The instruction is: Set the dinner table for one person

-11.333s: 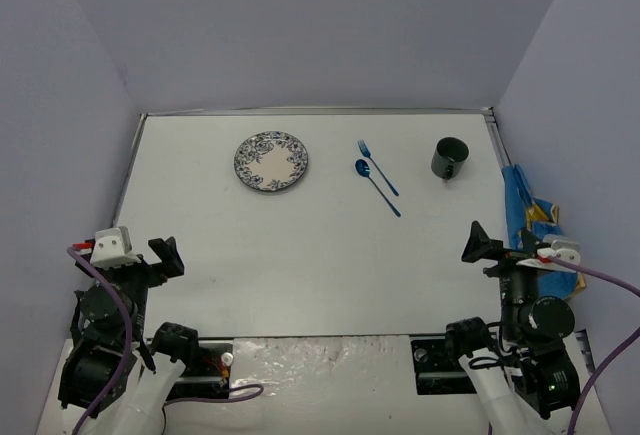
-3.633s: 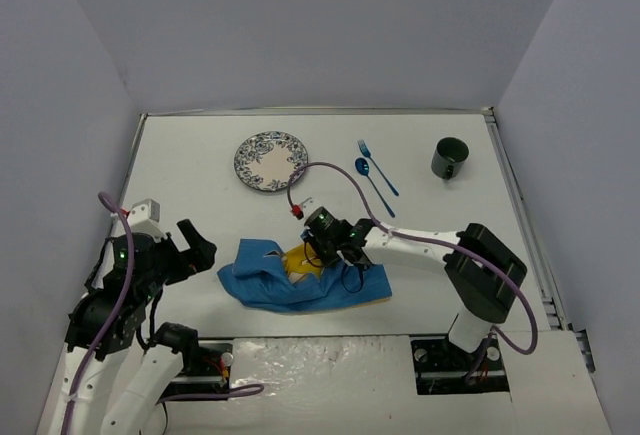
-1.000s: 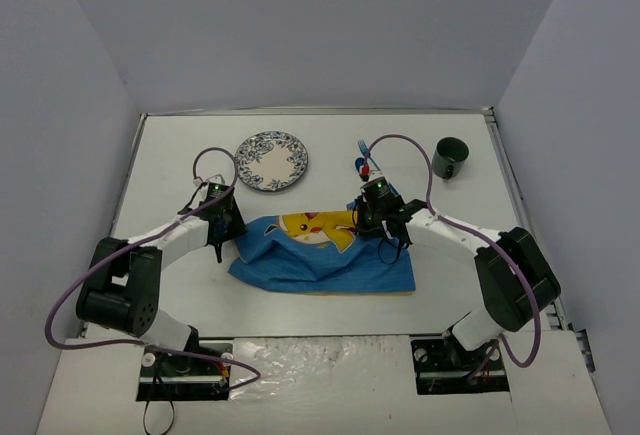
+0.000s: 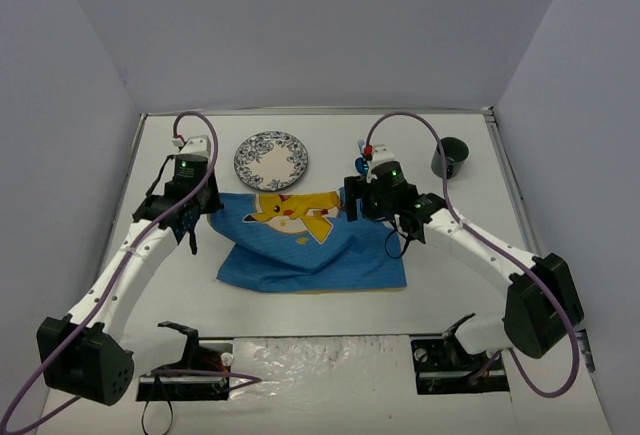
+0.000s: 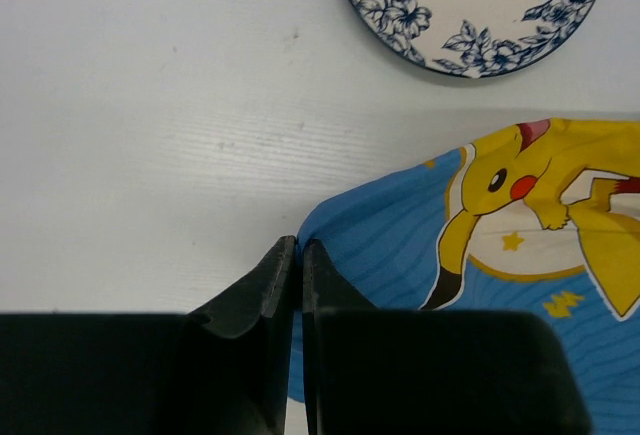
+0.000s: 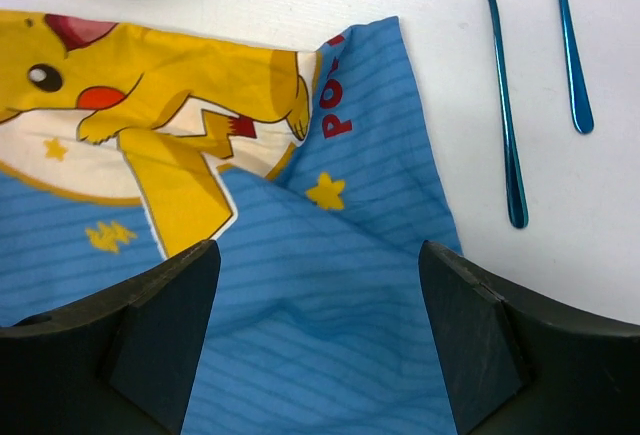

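Item, left claw [image 5: 299, 255]: closed, pinching the far-left corner of the placemat [image 4: 310, 250].
Item, right claw [image 6: 318, 255]: spread wide above the far-right corner, gripping nothing.
The placemat lay rumpled on the table [image 4: 200, 295], long axis running claw to claw.
The plate [image 4: 271, 160] sat just beyond, nearer the left arm; the spoon [image 6: 505, 105] and fork [image 6: 570, 45] were nearer the right.
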`<act>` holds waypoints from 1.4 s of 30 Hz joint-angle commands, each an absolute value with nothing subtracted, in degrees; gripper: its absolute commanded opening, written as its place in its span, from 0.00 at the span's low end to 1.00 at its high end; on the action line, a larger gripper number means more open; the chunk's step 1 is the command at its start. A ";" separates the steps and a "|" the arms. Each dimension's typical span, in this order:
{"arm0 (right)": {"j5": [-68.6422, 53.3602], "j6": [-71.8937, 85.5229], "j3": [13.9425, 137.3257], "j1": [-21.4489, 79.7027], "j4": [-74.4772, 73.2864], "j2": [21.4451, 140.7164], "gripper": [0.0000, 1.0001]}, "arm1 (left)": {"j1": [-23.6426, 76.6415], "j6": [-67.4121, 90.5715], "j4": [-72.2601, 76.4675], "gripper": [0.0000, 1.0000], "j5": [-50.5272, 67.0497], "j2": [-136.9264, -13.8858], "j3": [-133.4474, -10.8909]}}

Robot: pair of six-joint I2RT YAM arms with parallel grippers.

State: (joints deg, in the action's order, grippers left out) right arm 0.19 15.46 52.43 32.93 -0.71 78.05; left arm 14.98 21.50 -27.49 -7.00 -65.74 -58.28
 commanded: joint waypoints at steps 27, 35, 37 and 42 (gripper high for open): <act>1.92 3.16 74.99 29.70 6.59 115.01 0.82 | 14.14 19.51 -31.30 0.00 -13.72 -59.50 -53.96; -1.73 2.23 76.01 29.47 7.07 117.85 0.81 | 13.89 19.60 -31.53 0.00 -13.86 -59.50 -53.79; -3.40 1.97 76.39 29.51 7.26 118.23 0.81 | 13.82 19.53 -31.55 0.00 -14.10 -59.43 -53.72; -4.48 2.09 77.59 29.44 7.22 120.08 0.79 | 13.80 19.60 -31.55 0.00 -14.41 -59.50 -53.61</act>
